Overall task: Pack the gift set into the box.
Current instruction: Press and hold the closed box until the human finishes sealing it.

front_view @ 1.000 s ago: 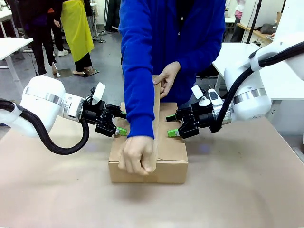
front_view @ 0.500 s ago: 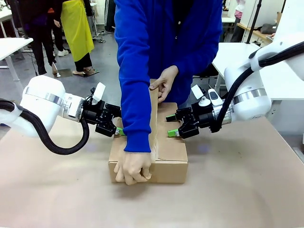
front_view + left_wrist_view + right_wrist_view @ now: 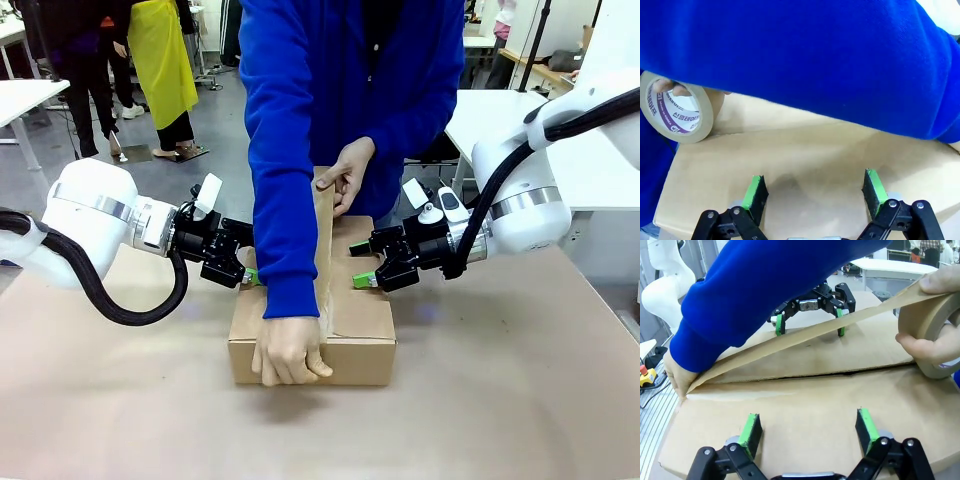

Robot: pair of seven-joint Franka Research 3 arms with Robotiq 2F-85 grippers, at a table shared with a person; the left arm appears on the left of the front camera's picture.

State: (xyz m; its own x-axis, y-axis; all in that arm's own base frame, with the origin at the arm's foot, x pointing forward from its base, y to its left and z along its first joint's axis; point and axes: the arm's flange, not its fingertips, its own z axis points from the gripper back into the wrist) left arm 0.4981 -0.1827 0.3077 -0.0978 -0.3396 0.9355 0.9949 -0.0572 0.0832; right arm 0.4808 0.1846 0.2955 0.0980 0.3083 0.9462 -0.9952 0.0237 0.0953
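Observation:
The brown box sits mid-table with its top flaps folded shut; the gift set is hidden. A person in a blue sleeve stretches a strip of brown tape along the centre seam. One hand presses the tape at the box's near edge. The other holds the tape roll above the far edge. My left gripper is open, its green pads on the left flap. My right gripper is open on the right flap. Each wrist view shows open fingers with only cardboard between them.
The person's arm crosses low over the box between my two grippers. The brown tabletop lies bare around the box. White tables and people stand farther back.
The person's near hand has slid down over the box's front edge with the tape end, and the roll hand has dropped slightly. Both grippers have stayed put.

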